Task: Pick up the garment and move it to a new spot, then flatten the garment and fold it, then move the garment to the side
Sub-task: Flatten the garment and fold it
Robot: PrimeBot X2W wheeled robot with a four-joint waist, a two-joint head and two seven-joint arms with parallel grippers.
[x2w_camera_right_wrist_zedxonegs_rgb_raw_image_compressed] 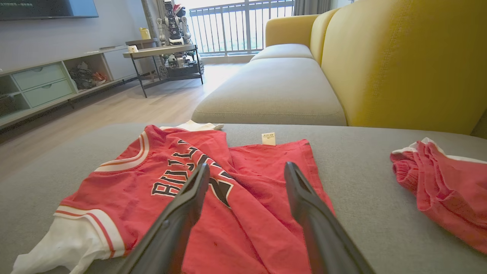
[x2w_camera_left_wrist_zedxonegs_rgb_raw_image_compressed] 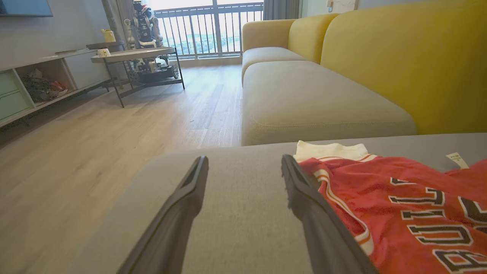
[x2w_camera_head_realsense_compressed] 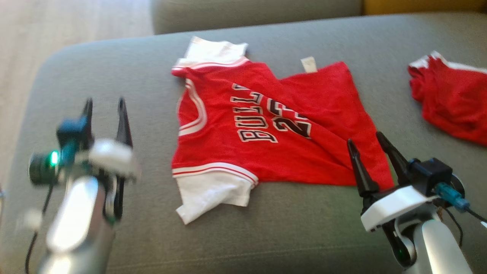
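Observation:
The garment is a red jersey with white sleeves and black lettering, spread on a grey cushion with a diagonal fold across its hem half. My left gripper stands open over bare cushion, left of the jersey's neckline. In the left wrist view the garment lies to the right of the left gripper. My right gripper is open above the jersey's lower right edge. From the right wrist, the right gripper hovers over the garment, nothing between its fingers.
A second red garment lies crumpled at the cushion's right; it shows too in the right wrist view as a red heap. A yellow sofa back rises behind. Wooden floor, a side table and a low cabinet lie to the left.

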